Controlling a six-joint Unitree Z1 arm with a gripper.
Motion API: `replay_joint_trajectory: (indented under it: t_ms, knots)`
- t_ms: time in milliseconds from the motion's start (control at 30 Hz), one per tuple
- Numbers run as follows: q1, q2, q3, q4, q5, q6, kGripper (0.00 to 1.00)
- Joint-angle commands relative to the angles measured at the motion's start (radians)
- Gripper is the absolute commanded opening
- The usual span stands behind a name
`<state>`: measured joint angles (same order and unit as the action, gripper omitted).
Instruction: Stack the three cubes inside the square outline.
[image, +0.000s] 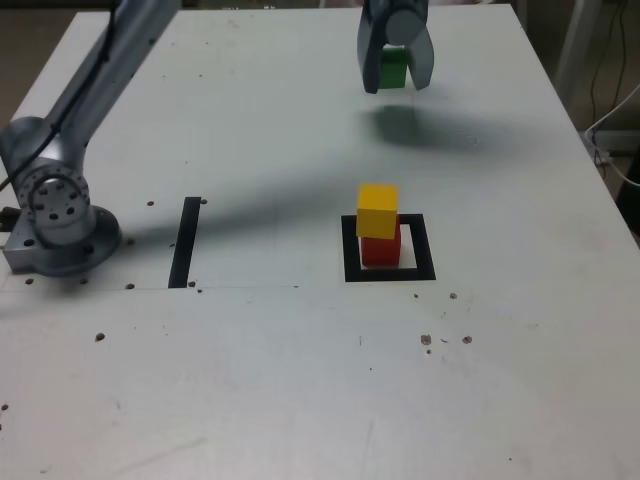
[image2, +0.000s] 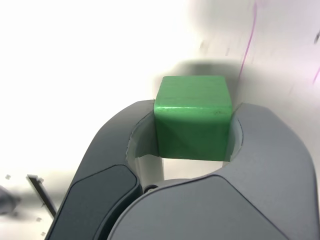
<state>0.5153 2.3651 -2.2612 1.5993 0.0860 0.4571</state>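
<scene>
The green cube (image: 393, 67) (image2: 193, 117) is clamped between the fingers of my gripper (image: 396, 72) (image2: 193, 120), which is shut on it and held above the table near its far edge, casting a shadow below. In the exterior view the yellow cube (image: 377, 210) sits on the red cube (image: 380, 248), slightly askew. That two-cube pile stands inside the black square outline (image: 389, 273), toward the outline's left half.
A straight black strip (image: 185, 241) lies on the white table (image: 300, 380) left of the outline in the exterior view. The arm's base (image: 55, 215) is at the left edge. Small dark specks dot the tabletop.
</scene>
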Motion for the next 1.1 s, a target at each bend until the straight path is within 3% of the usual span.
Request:
replay_joint_trajectory:
  t_ms: [0, 433, 1067]
  knots:
    - [-0.033, -0.050, 0.048, 0.030, -0.009, -0.012, 0.25]
    - [-0.234, -0.249, 0.274, 0.026, -0.068, -0.114, 0.25]
    - [-0.482, -0.367, 0.431, 0.000, -0.106, -0.270, 0.25]
